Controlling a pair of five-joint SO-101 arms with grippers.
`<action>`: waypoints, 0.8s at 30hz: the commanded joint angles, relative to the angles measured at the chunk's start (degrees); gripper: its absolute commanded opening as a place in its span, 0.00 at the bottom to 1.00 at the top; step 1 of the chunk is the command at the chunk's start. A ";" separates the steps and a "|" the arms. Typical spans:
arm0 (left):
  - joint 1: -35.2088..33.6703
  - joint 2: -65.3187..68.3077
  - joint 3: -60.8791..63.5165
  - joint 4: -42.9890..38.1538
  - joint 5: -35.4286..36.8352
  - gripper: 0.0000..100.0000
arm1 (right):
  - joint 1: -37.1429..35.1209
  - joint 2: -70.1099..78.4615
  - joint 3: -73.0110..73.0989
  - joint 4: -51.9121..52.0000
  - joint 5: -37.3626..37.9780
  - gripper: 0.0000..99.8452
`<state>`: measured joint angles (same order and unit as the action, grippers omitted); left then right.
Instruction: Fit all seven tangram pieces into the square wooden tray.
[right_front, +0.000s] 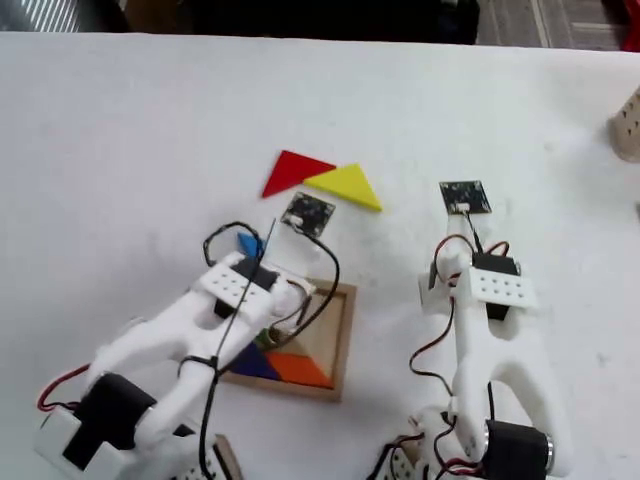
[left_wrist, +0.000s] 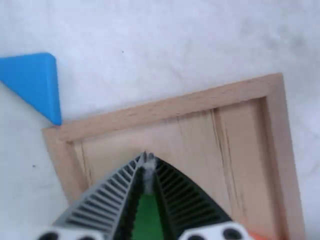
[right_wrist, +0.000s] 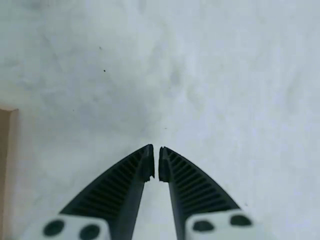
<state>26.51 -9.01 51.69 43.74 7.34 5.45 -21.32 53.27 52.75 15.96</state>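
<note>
Judging from the left claw, closed tip to tip over the tray with nothing clearly held and a green piece just beneath, better to open wide, then come down straight on the blue triangle just ahead, outside the tray's corner.

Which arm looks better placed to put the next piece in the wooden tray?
Left, probably. The left gripper hangs over the tray, and the blue piece lies just off the tray's corner beside it. The right gripper sits shut over bare table, farther from any loose piece.
</note>
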 joint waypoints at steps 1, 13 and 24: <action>-0.48 -1.63 -0.53 3.96 -6.07 0.02 | -0.57 -1.71 -0.35 -1.10 0.70 0.02; 0.13 -1.63 -0.53 5.45 -9.93 0.02 | -0.57 -1.71 -0.35 -1.10 0.70 0.02; 0.13 -1.54 -4.22 13.89 -23.30 0.02 | -0.48 -1.71 -0.44 -1.19 0.70 0.02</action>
<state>26.59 -9.10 49.93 55.52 -12.18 5.45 -21.32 53.27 52.75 15.96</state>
